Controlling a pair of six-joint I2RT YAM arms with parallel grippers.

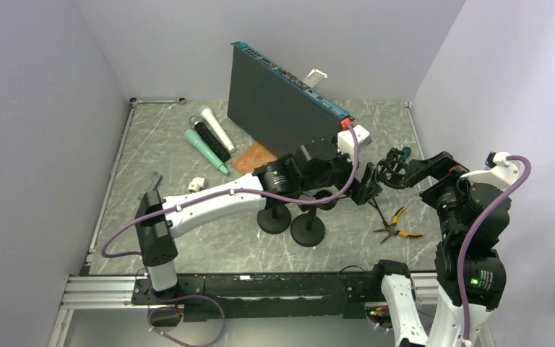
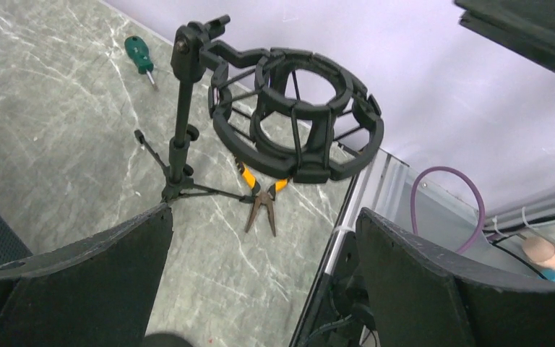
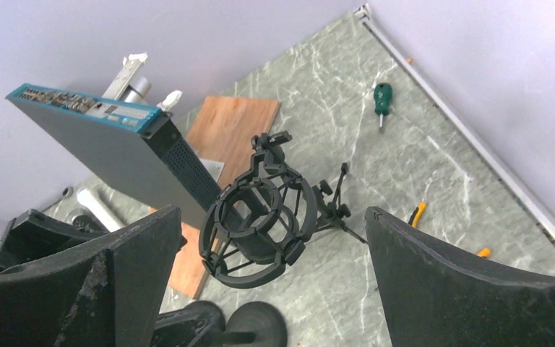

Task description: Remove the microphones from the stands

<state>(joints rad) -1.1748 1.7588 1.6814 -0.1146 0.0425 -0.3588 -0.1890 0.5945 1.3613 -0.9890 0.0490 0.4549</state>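
Observation:
The stand [image 1: 390, 168] is a small black tripod topped by a ring-shaped shock mount [image 2: 296, 116], right of the table's centre. I see straight through the mount [image 3: 256, 217], and no microphone sits in it. Three microphones lie side by side at the back left: one green [image 1: 206, 150], one black [image 1: 212, 141] and one white [image 1: 218, 129]. My left gripper [image 2: 264, 217] is open and empty, just left of the mount [image 1: 367, 186]. My right gripper [image 3: 273, 213] is open and empty too, just right of the mount [image 1: 413, 172].
A large dark rack unit [image 1: 282, 101] leans upright at the back over a wooden board [image 1: 253, 157]. Two black round-based stands [image 1: 308, 231] sit under my left arm. Yellow-handled pliers [image 1: 397, 224] and a green screwdriver [image 1: 403, 153] lie near the tripod.

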